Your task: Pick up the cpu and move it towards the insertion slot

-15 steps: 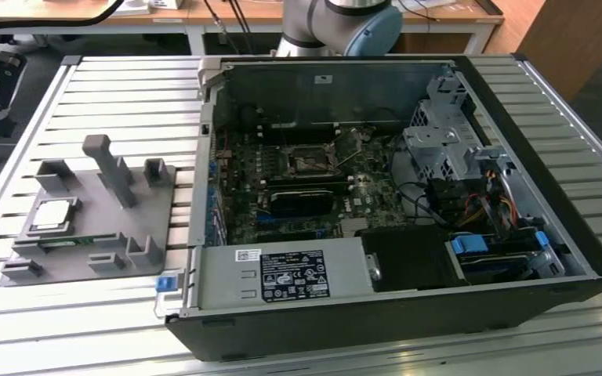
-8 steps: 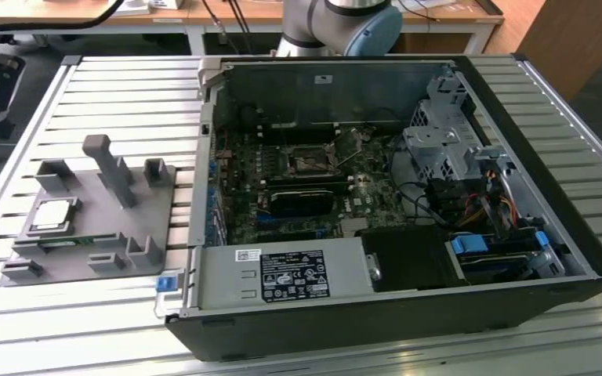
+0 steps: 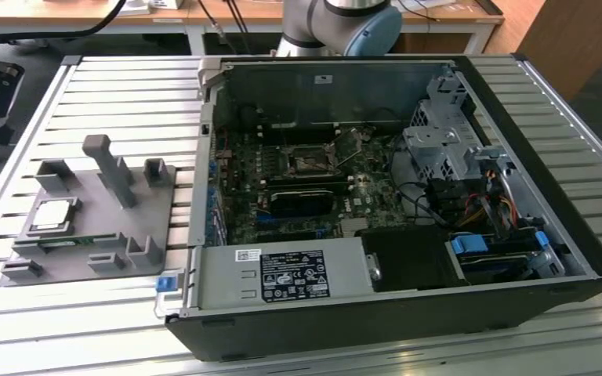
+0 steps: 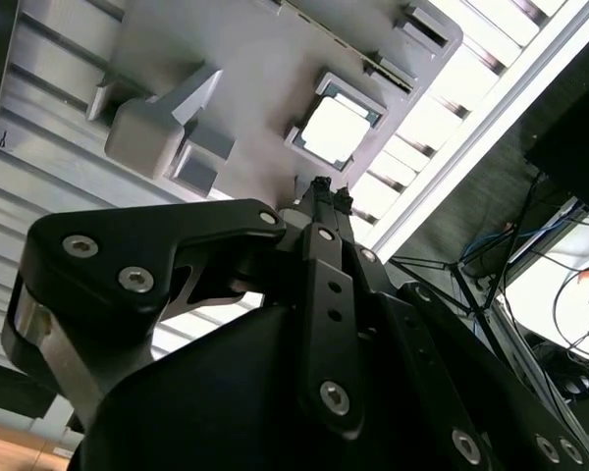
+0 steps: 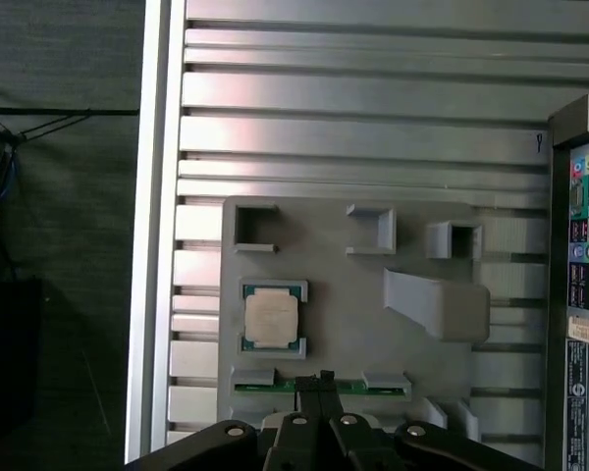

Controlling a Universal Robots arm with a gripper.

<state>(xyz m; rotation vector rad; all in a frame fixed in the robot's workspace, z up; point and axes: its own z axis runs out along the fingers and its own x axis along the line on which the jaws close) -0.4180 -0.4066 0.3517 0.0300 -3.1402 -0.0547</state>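
Observation:
The cpu [image 3: 53, 215] is a small square chip with a silvery top. It lies flat in a framed pocket of the grey fixture [image 3: 144, 223] at the exterior view's left, and it appears in both wrist views [image 5: 271, 317] [image 4: 334, 130]. My gripper [image 5: 319, 379] [image 4: 324, 191] hangs well above the fixture, apart from the cpu, its black fingertips close together with nothing between them. In the first wrist view its tips overlap the narrow green strip [image 5: 275, 387] beside the cpu's pocket. The insertion slot [image 3: 309, 162], a square socket with a metal frame, sits on the board inside the open computer case [image 3: 552, 235].
A tall grey post [image 3: 107, 168] and several small brackets rise from the fixture. The slatted metal table [image 3: 103, 86] carries both fixture and case. Inside the case are a labelled power supply [image 3: 280, 276], a drive cage [image 3: 442, 149] and cables [image 3: 489, 207].

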